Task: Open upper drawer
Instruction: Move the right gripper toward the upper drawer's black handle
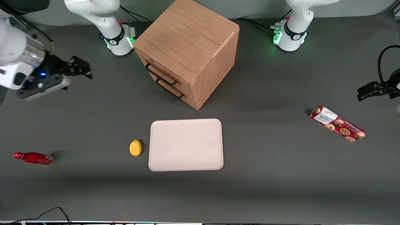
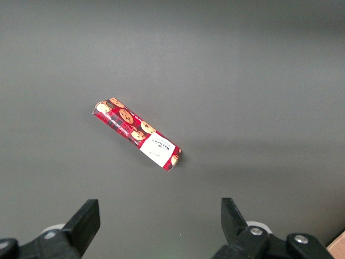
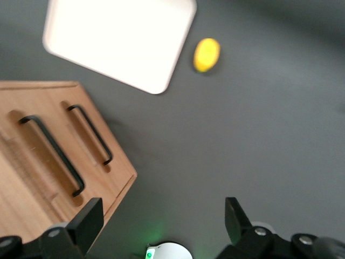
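Observation:
The light-brown cube cabinet [image 1: 187,37] stands at the middle of the table, far from the front camera. Its upper drawer [image 1: 162,72] is shut, with a thin black bar handle [image 1: 161,76]; the lower drawer's handle [image 1: 170,89] sits just under it. In the right wrist view the upper drawer's handle [image 3: 51,154] and the lower one [image 3: 90,134] both show on the cabinet front [image 3: 32,183]. My right gripper [image 1: 86,70] hovers in the air in front of the drawers, well apart from them, toward the working arm's end. It is open and empty [image 3: 163,213].
A cream tray [image 1: 186,144] lies nearer the front camera than the cabinet, with a lemon [image 1: 135,147] beside it. A red bottle [image 1: 33,158] lies toward the working arm's end. A red cookie box [image 1: 337,123] lies toward the parked arm's end.

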